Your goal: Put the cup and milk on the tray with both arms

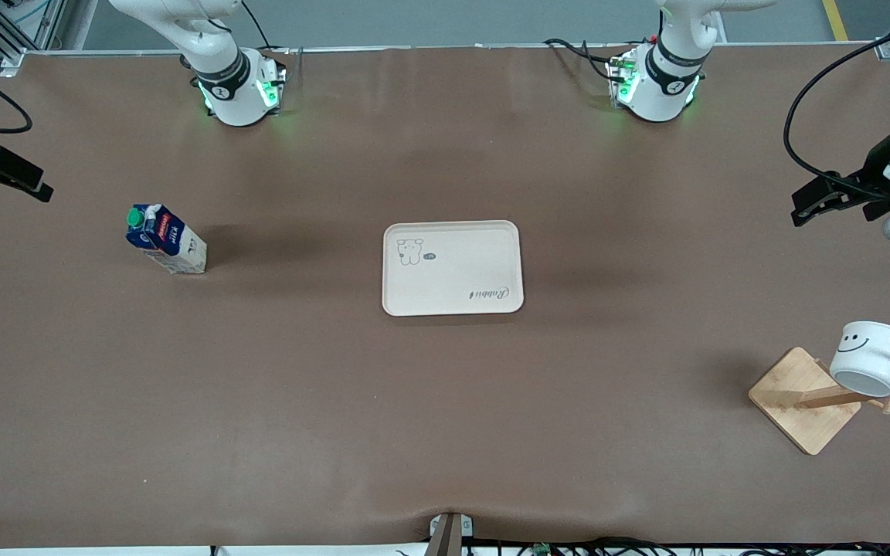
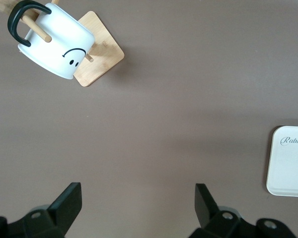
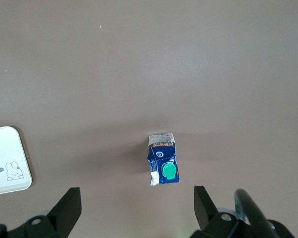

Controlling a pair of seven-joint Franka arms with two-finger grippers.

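The cream tray lies at the middle of the table. The milk stands upright toward the right arm's end. The cup hangs tilted on a peg of a wooden stand toward the left arm's end, nearer to the front camera than the tray. My left gripper is open and empty, up over the left arm's end of the table. In the left wrist view it shows the cup and the tray's corner. My right gripper is open and empty over the right arm's end. In the right wrist view it shows the milk and the tray.
The wooden stand's square base sits under the cup; it also shows in the left wrist view. The arm bases stand along the table's edge farthest from the front camera. A mount sits at the nearest edge.
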